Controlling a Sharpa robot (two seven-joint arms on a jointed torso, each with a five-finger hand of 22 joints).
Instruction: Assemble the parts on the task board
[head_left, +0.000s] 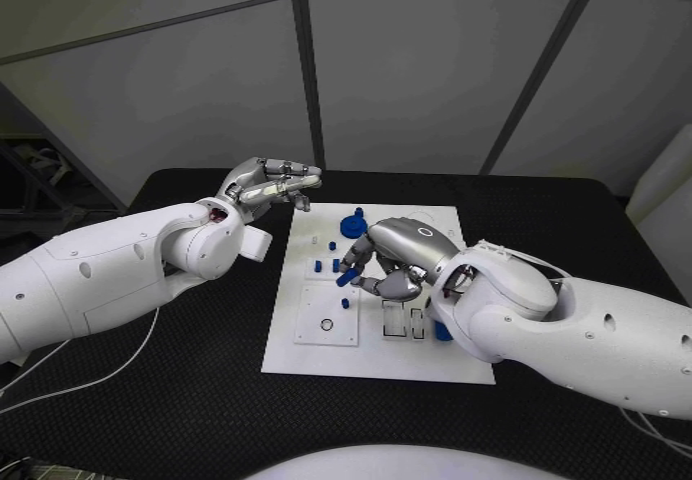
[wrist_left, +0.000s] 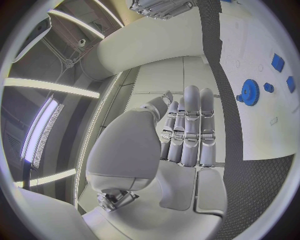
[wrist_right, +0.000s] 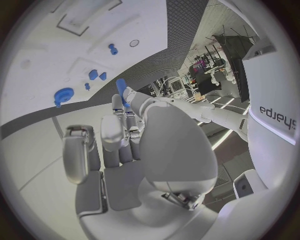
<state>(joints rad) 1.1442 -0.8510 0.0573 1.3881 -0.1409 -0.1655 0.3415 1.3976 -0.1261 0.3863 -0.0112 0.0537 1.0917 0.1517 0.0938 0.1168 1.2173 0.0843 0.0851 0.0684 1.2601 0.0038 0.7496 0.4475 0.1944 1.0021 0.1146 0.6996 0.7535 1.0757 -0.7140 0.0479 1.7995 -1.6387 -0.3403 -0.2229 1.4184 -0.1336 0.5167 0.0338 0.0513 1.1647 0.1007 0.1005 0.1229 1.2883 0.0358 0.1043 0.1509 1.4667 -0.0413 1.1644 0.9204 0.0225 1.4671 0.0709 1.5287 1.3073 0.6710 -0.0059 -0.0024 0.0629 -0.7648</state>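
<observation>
Trouble looked likeliest at the right hand (head_left: 392, 262), which pinched a small blue peg (wrist_right: 121, 91) over the white board (head_left: 378, 352); a thin grip could let it tip or drop. Left hand (head_left: 268, 186) hovered beside the board's far corner, fingers curled, holding nothing.

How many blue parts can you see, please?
7: a gear at the task board's far end; three small pieces beside it; another near the board's middle; a part pinched in the right hand; a piece by the right arm. More may hide beneath that hand.
</observation>
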